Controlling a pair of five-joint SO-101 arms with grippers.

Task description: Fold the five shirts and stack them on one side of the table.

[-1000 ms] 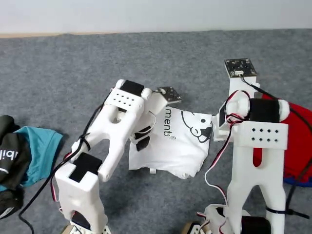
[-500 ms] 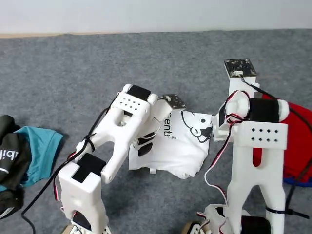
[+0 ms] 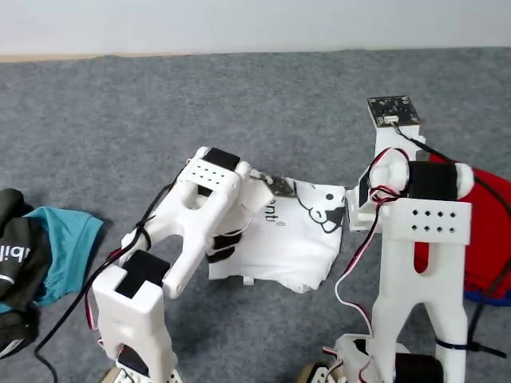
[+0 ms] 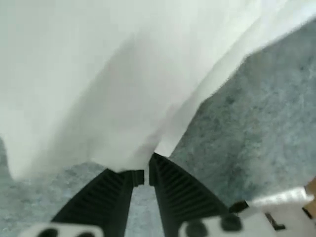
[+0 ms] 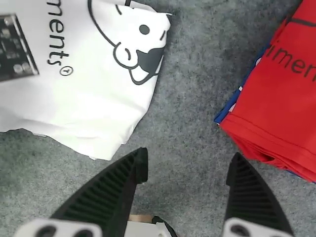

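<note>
— Where's the white shirt [image 3: 295, 239]?
— Mid-way along the bench [image 3: 120, 120], its near edge pinched tight in the left hand [image 4: 144, 174].
— And the right hand [image 5: 187, 168]?
— Fingers apart, above the bench between the white shirt and the red shirt [image 5: 281, 94].

The grey felt-like surface [image 3: 319, 104] carries a white shirt [image 3: 295, 239] at its middle, a red shirt [image 3: 489, 231] at one edge, and a teal shirt [image 3: 68, 239] beside a dark shirt [image 3: 14, 259] at the other.

Matt soft cloth: white shirt [image 3: 295, 239], red shirt [image 5: 281, 84]; rough grey felt bench [image 3: 120, 120]; smooth white plastic arms [image 3: 423, 263]; ribbed black pincer fingers [image 5: 113, 187].
</note>
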